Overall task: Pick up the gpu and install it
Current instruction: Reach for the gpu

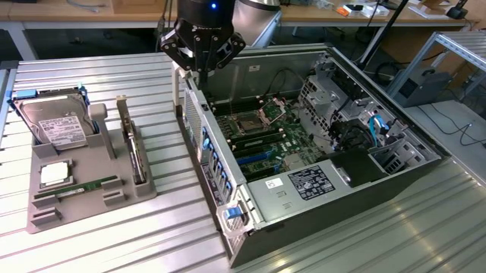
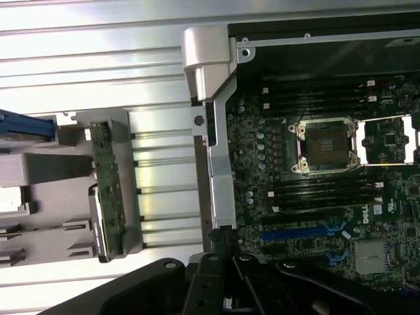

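The gpu (image 1: 135,154) stands on edge in a slot of the grey holder (image 1: 114,196) at the exterior view's left, its pale bracket pointing up. In the wrist view the gpu (image 2: 106,190) appears edge-on, with green board and metal bracket. My gripper (image 1: 201,69) hangs shut and holds nothing, above the open computer case (image 1: 206,149) at its far rear corner, apart from the gpu. In the wrist view the black fingers of the gripper (image 2: 224,248) sit over the case's rear wall beside the motherboard (image 2: 295,197). Blue expansion slots (image 2: 302,231) lie bare on the board.
The holder also carries a silver hard drive (image 1: 57,125), a small square chip (image 1: 54,172) and a green memory stick (image 1: 76,189). Everything rests on a ribbed metal table (image 1: 99,244). Cables and a drive cage (image 1: 334,96) fill the case's far side.
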Tool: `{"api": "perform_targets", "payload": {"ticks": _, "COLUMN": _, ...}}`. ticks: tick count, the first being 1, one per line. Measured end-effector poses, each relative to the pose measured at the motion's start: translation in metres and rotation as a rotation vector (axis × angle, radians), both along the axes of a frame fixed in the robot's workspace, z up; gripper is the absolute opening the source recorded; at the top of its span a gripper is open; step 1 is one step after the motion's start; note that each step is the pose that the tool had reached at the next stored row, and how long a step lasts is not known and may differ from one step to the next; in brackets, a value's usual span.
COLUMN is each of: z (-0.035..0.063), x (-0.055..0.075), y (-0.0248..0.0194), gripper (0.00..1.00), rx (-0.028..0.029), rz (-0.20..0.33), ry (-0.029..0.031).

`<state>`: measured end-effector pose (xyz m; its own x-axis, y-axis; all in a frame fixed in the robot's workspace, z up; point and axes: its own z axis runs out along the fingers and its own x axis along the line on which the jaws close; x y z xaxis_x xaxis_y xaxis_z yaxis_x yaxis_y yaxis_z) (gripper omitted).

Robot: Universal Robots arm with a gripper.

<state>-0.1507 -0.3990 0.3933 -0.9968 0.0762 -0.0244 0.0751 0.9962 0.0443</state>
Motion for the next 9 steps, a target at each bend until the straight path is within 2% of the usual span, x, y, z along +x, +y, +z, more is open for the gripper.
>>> {"api": "perform_targets", "payload": {"ticks": 9, "z": 0.0000, "x": -0.0060, "y": 0.0000, "gripper": 0.11, "rx": 0.0000, "rz": 0.000, "ry": 0.0000}}
